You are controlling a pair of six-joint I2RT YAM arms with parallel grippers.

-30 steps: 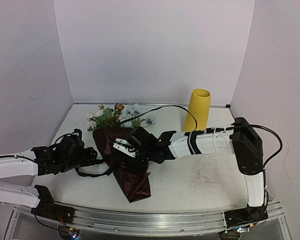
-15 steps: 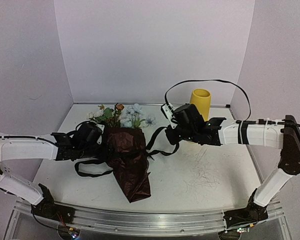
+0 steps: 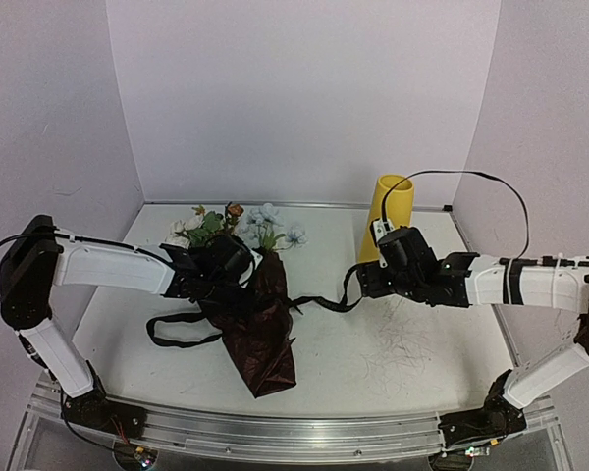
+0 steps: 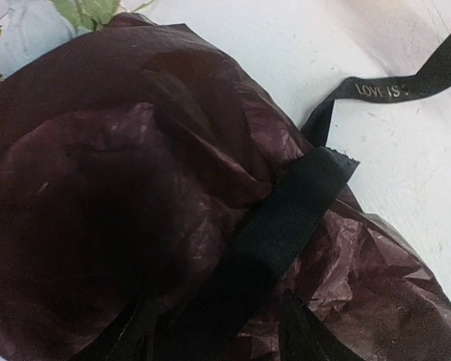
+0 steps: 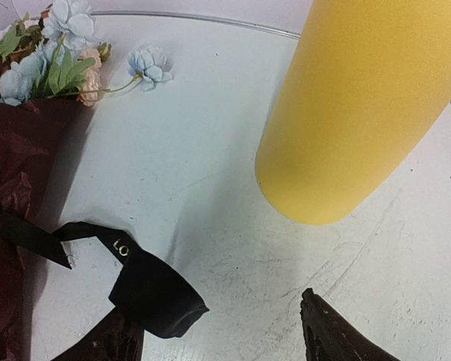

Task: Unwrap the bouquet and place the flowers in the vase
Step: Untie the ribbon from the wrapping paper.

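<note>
The bouquet (image 3: 265,343) lies at the table's left centre in dark red crinkled paper (image 4: 98,188). Its flowers (image 3: 260,224) stick out toward the back wall. My left gripper (image 3: 238,270) rests on top of the wrap. Its jaws (image 4: 218,342) stand apart, astride the black ribbon (image 4: 293,203) crossing the paper. That ribbon (image 3: 319,305) trails right to my right gripper (image 3: 365,282). The right gripper (image 5: 222,346) is open, and the loose ribbon end (image 5: 150,289) lies against its left finger (image 5: 105,342). The yellow vase (image 5: 361,113) stands upright just beyond it.
A ribbon loop (image 3: 177,329) lies on the table left of the wrap. A pale blue bloom (image 5: 150,64) sticks out from the bunch on its stem. Walls close in the back and both sides. A metal rail (image 3: 294,432) runs along the near edge.
My right gripper drew the ribbon from the bouquet rightward toward the vase, then opened and released it. My left gripper moved right onto the wrap, jaws narrowing.
</note>
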